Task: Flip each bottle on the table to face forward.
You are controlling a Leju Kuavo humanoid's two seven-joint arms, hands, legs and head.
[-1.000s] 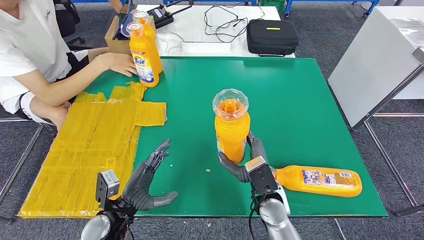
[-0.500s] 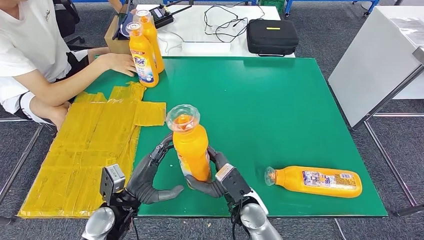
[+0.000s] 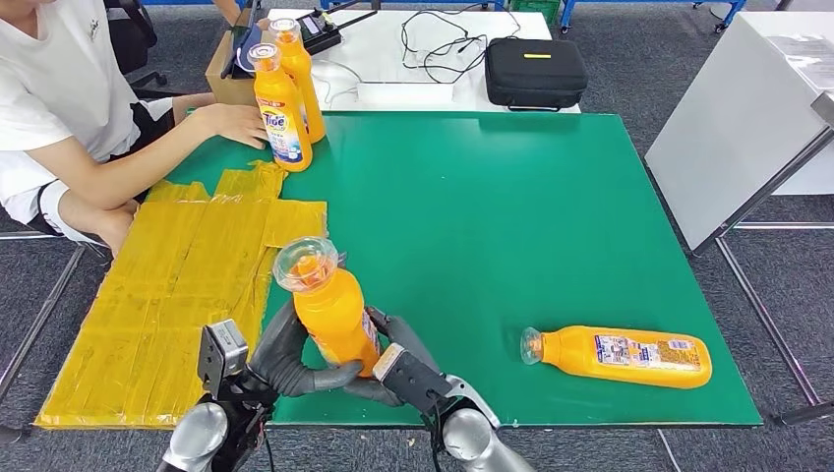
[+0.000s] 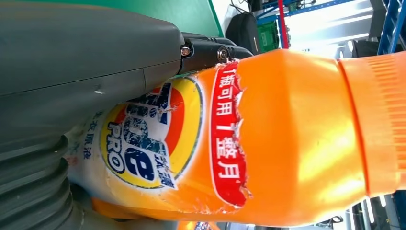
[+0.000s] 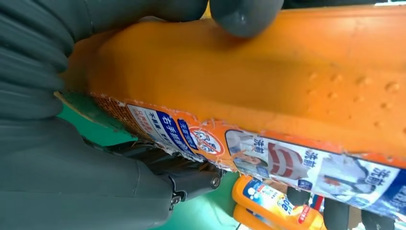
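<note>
Held bottle: an orange bottle (image 3: 332,313) with a clear cap, upright and tilted a little, near the table's front edge, left of the middle. In the left wrist view (image 4: 249,143) its round logo label faces that camera; in the right wrist view (image 5: 268,91) the printed back label shows.
Left robot hand: the left robot hand (image 3: 285,354) wraps the bottle's lower body from the left, grasping it.
Right robot hand: the right robot hand (image 3: 393,366) grasps the same bottle low down from the right, fingers against its side.
Lying bottle: a second orange bottle (image 3: 620,355) lies on its side near the front right corner, cap pointing toward the middle, label up.
Standing bottles: two orange bottles (image 3: 282,103) stand upright at the far left corner, one just behind the other.
Table: green table (image 3: 531,197), with yellow tape patches (image 3: 167,295) over its left part.
Person: a person's hand (image 3: 231,123) rests on the table just beside the standing bottles.
Beyond the far edge: a black case (image 3: 536,71) and cables on a white surface.
</note>
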